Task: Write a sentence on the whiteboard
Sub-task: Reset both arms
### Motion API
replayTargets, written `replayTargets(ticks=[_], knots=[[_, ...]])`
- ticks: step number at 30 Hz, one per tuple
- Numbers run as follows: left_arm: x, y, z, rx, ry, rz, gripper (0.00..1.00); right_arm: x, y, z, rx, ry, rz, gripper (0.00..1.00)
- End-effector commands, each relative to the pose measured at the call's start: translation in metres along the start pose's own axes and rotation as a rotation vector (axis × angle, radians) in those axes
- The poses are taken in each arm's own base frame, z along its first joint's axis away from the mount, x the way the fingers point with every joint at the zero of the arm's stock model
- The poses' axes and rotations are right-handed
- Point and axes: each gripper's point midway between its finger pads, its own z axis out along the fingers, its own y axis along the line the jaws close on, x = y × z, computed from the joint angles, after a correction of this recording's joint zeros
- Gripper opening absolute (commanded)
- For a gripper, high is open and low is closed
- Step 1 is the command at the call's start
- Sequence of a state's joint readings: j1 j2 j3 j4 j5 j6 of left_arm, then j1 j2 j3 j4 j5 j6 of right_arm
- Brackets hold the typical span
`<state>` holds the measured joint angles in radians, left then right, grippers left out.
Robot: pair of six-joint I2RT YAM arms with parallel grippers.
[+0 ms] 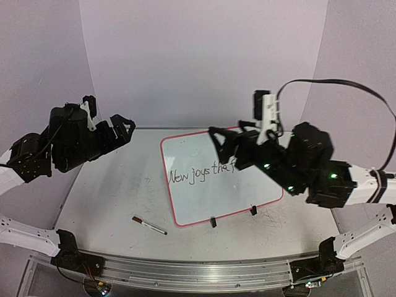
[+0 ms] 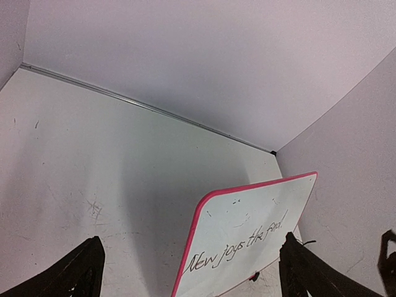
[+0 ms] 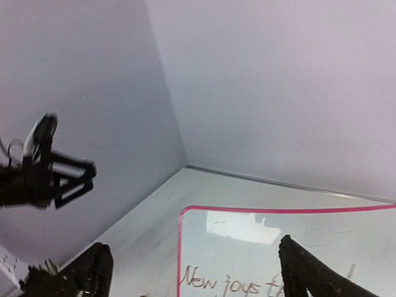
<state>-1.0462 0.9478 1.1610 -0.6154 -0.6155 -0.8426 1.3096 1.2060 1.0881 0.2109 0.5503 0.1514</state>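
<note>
Scuffed white tabletop (image 1: 105, 192); I see the whiteboard (image 1: 216, 192) flat right of centre in the top view, the sentence (image 1: 201, 174) "New joys the…" across its middle. Left gripper (image 1: 124, 127) hangs at left, fingers spread, empty; right gripper (image 1: 221, 137) above the board's upper edge, also spread, empty. Marker (image 1: 148, 225) lies lower left of the board.

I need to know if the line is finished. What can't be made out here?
Top view: the sentence runs under the right gripper; what follows "the" is mostly hidden.
Right wrist view: the bottom edge and one jaw cut the writing off.
Left wrist view: the last word is small and slanted, not surely readable.
Top view: the marker is too small to tell whether it is capped.
</note>
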Motion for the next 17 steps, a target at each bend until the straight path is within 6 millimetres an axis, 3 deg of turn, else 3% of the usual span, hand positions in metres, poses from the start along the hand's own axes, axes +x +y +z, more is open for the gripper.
replayTargets(ticks=[1, 5, 8, 12, 17], knots=[[-0.030, -0.026, -0.002, 0.057, -0.088, 0.008, 0.99, -0.029, -0.085, -0.053, 0.293, -0.039, 0.005, 0.98], [-0.047, -0.042, -0.004, 0.109, -0.153, 0.009, 0.99, -0.077, -0.120, -0.102, 0.336, -0.161, 0.080, 0.98], [-0.064, -0.054, -0.009, 0.139, -0.206, 0.012, 0.99, -0.100, -0.135, -0.123, 0.368, -0.198, 0.086, 0.98], [-0.082, -0.061, -0.016, 0.147, -0.265, 0.022, 0.99, -0.111, -0.140, -0.128, 0.402, -0.207, 0.084, 0.98], [-0.091, -0.062, -0.020, 0.146, -0.299, 0.022, 0.99, -0.100, -0.135, -0.117, 0.418, -0.180, 0.060, 0.98]])
